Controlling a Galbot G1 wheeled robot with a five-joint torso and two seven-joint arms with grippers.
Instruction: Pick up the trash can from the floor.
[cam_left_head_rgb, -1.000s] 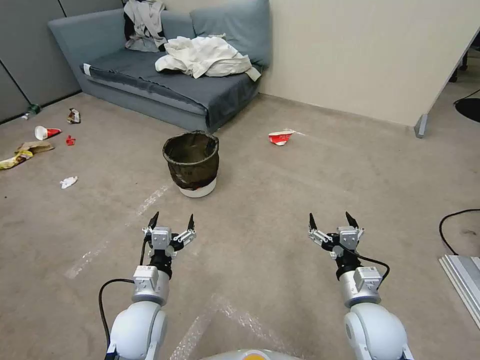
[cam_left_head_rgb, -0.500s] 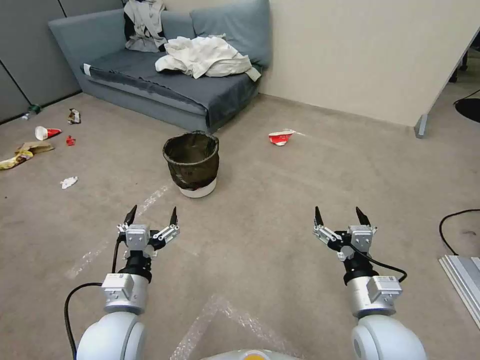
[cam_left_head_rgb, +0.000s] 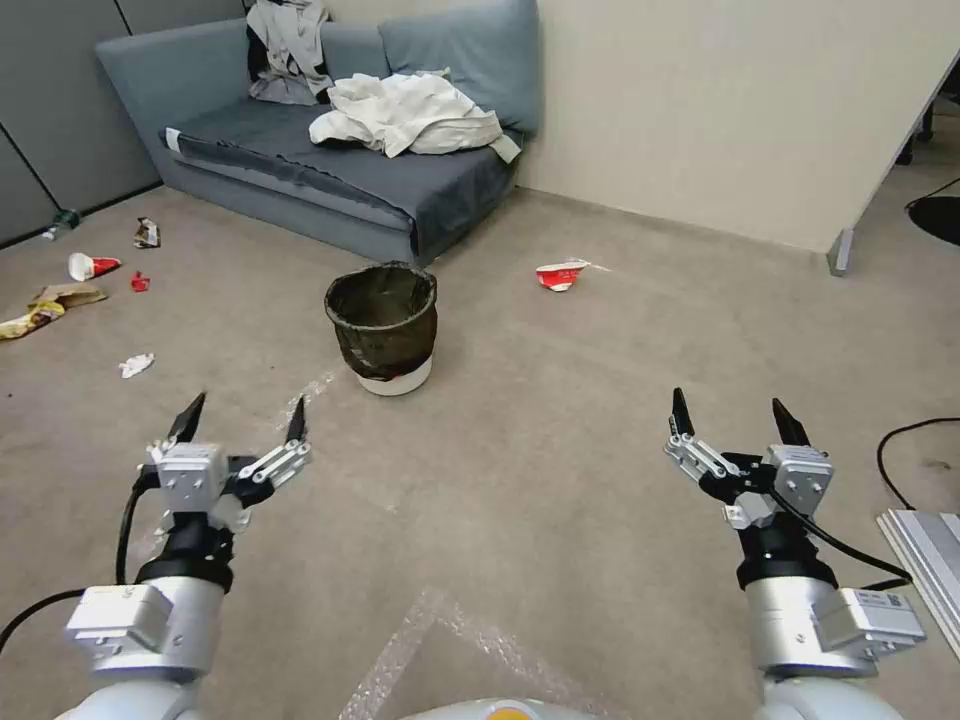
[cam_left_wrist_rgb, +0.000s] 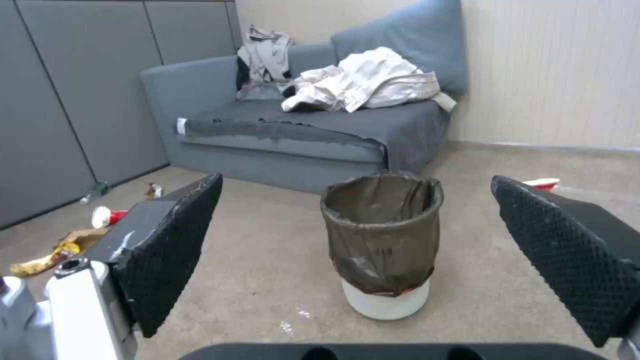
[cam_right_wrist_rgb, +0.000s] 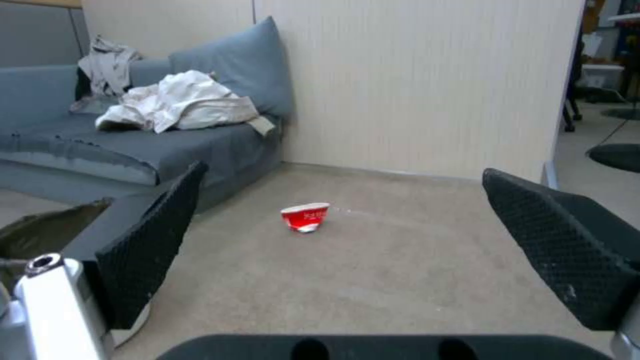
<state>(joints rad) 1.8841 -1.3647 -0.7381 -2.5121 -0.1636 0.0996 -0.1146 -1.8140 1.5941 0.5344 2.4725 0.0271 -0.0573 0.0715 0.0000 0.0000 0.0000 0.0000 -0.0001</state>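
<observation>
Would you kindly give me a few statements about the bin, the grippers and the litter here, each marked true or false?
1. The trash can stands upright on the floor. True.
2. The left gripper is shut on the bin's rim. False: its fingers are spread open and it hangs short of the bin, touching nothing.
3. The right gripper is open and holds nothing. True.
4. A crushed red-and-white cup lies inside the bin. False: it lies on the carpet, apart from the bin on the robot's right.
5. The bin's dark bag is folded over its rim, with the white base showing below. True.
6. The pale clothes lie on the floor. False: they are piled on the grey sofa.
</observation>
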